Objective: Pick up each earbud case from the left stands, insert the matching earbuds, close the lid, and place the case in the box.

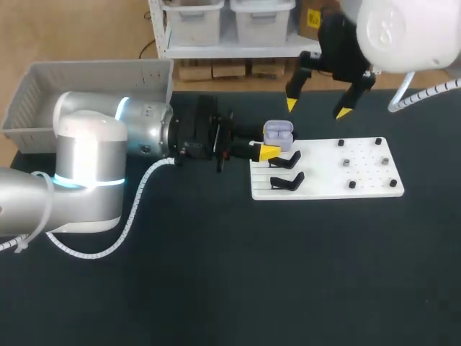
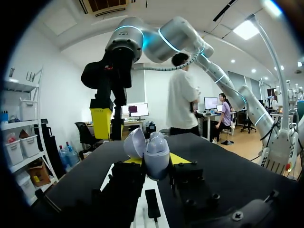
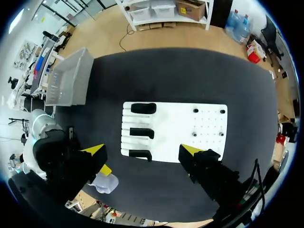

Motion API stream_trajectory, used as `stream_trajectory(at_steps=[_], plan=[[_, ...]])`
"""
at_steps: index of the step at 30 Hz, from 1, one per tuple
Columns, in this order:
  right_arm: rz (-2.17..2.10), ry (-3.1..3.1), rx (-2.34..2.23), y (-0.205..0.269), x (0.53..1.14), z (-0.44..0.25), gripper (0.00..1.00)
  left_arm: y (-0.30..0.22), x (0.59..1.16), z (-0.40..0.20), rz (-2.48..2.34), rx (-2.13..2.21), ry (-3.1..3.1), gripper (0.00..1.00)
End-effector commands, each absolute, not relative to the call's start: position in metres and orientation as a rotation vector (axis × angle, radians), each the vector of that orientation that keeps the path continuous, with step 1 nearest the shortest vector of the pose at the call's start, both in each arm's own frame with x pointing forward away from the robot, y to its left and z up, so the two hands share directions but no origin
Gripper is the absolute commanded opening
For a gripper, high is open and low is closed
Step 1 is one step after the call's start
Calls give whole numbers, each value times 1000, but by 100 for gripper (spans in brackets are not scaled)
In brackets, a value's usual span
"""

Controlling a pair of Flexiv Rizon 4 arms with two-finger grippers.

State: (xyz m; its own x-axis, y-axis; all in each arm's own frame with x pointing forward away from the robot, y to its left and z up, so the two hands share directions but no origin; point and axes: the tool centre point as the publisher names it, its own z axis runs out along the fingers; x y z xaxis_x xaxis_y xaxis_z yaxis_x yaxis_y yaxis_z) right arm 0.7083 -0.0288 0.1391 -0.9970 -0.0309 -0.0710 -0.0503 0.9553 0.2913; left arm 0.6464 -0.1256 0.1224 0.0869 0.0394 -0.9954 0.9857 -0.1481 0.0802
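The left gripper point(image 2: 155, 159) is clamped on the case point(image 1: 278, 132), lid open, at the far left corner of the board point(image 1: 324, 189), just past the stands point(image 1: 285, 160). For closing the lid, I judge it should hold the case level, mouth up, clear of the stands. The right gripper point(image 1: 316, 108) hangs with fingers apart above the board's far edge. It should go to the open case and push the lid shut lightly. The box point(image 1: 43, 101) sits at the far left corner of the bench point(image 1: 216, 274).
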Motion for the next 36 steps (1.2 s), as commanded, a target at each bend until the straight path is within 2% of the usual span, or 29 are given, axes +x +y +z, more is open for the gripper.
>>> stream_trajectory(at_steps=[1,21,36], plan=[[454,3073,-84,-27,709,138,100,-125,645,121,-1225,1385,1105,0],[486,3148,-134,-22,668,138,100,-125,645,121,-1225,1385,1105,0],[544,2959,-136,-31,661,169,100,-125,645,121,-1225,1385,1105,0]])
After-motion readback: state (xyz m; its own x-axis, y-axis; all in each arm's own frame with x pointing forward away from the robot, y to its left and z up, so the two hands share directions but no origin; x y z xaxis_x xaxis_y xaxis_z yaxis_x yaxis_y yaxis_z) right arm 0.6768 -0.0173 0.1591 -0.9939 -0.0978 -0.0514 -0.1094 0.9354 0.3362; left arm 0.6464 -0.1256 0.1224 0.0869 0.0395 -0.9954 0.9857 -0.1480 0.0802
